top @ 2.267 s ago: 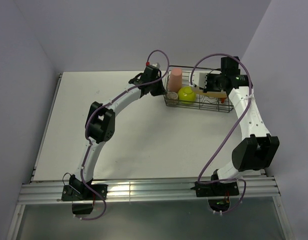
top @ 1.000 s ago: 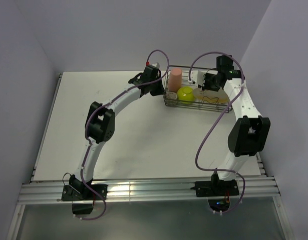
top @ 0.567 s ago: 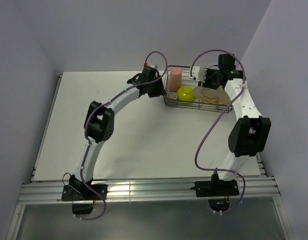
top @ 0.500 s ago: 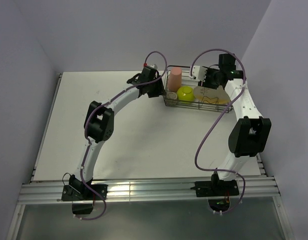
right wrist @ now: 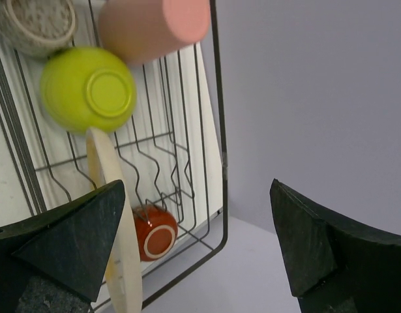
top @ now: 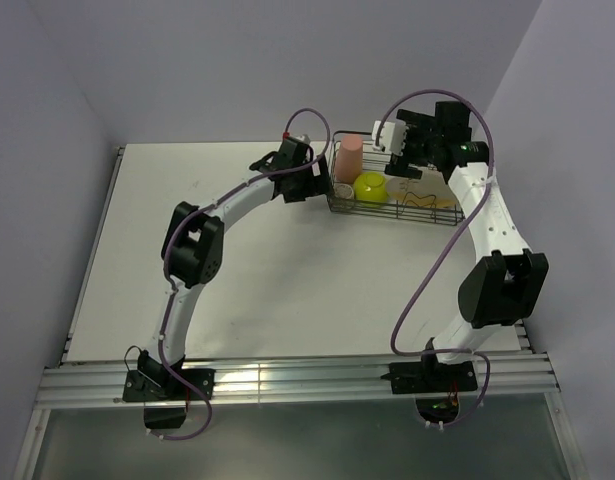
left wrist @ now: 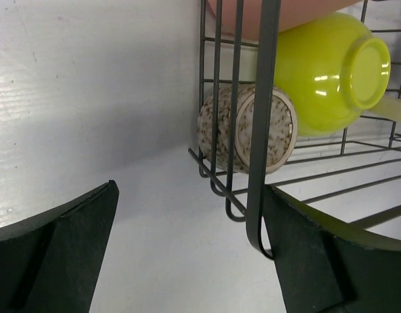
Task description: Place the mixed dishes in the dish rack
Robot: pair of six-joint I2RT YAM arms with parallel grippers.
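You have little left to load. All five dishes are inside the dish rack (top: 397, 212), which sits at the far right of the counter (top: 237, 270). The pink tumbler (right wrist: 151, 26), the lime-green bowl (right wrist: 89, 88) and the tiny speckled cup (left wrist: 249, 127) crowd the rack's left end. The pale-yellow plate (right wrist: 115, 215) stands on edge in the wavy slot wires, and the orange mug (right wrist: 152, 239) lies on the rack floor beside it.

The job now, as I read it, is to get both arms clear without disturbing anything.

Your left claw (left wrist: 190, 189) is spread wide and holds nothing. It sits low at the rack's left end, and the upright corner wire (left wrist: 262, 130) is right against the finger (left wrist: 317, 254) on the right of the wrist view. Don't close the claw and don't sweep it sideways, because that wire would catch and drag the whole rack. Draw it straight back along its own axis until the wire is out from between the jaws, and only then lift.

Your right claw (right wrist: 197, 189) is also open and empty, hanging above the rack. The plate's rim looks close to its left finger in the wrist view. Go straight up before you swing toward home, since a nudge there could tip the plate onto the mug.
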